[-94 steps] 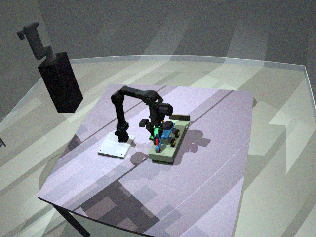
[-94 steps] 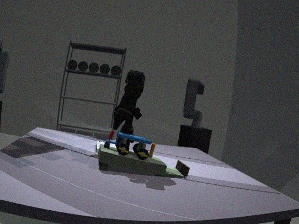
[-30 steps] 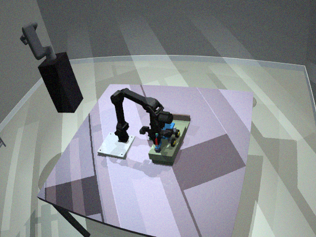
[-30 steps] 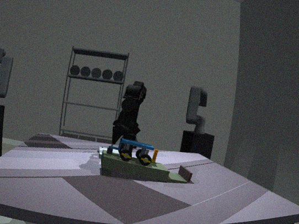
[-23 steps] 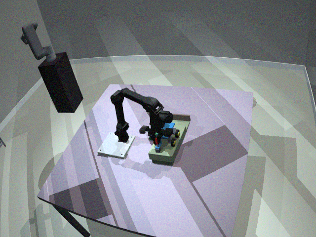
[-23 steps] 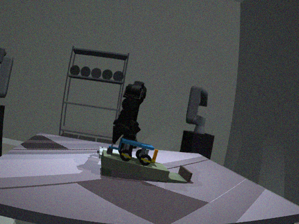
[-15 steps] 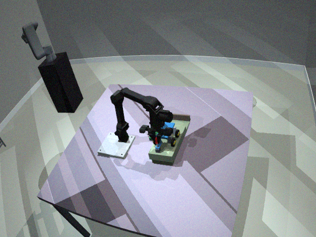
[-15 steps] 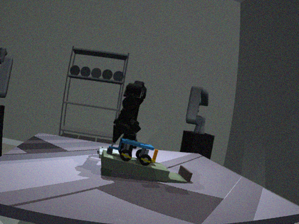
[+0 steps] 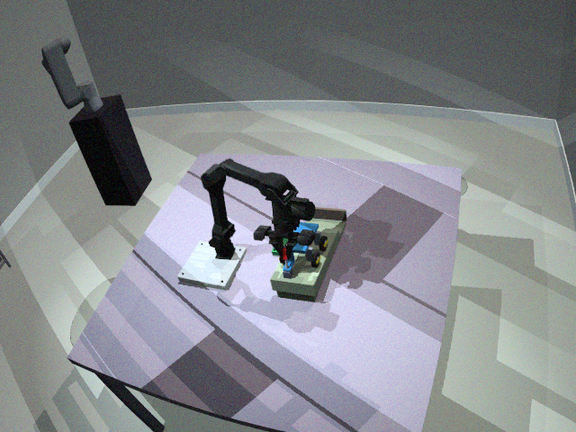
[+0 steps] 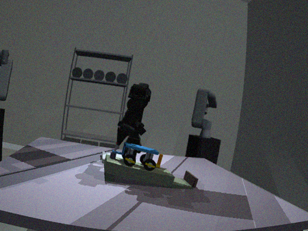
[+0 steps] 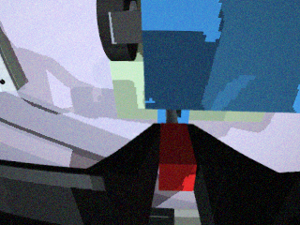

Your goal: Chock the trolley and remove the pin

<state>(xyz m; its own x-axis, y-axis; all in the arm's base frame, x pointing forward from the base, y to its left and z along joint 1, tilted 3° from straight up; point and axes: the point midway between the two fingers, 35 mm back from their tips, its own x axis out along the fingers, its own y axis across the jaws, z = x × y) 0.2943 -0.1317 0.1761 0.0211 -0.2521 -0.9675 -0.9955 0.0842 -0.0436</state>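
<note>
At the left of the top view, a white base plate lies on the surface, carrying the black arm, which reaches over to the right. Its jaws are nearly shut and have hold of the red-headed stop pin — the red head is pinched between them. The pin's grey shank shows above a blue bracket at the uphill end; how deep its tip sits, I cannot tell. Farther right, the blue trolley stands on its wheels on the pale green ramp. In the exterior view, the chock's orange handle stands upright just beside the trolley's downhill end — whether the chock touches a wheel is hidden. Rightmost there is the ramp's brown end board.
</note>
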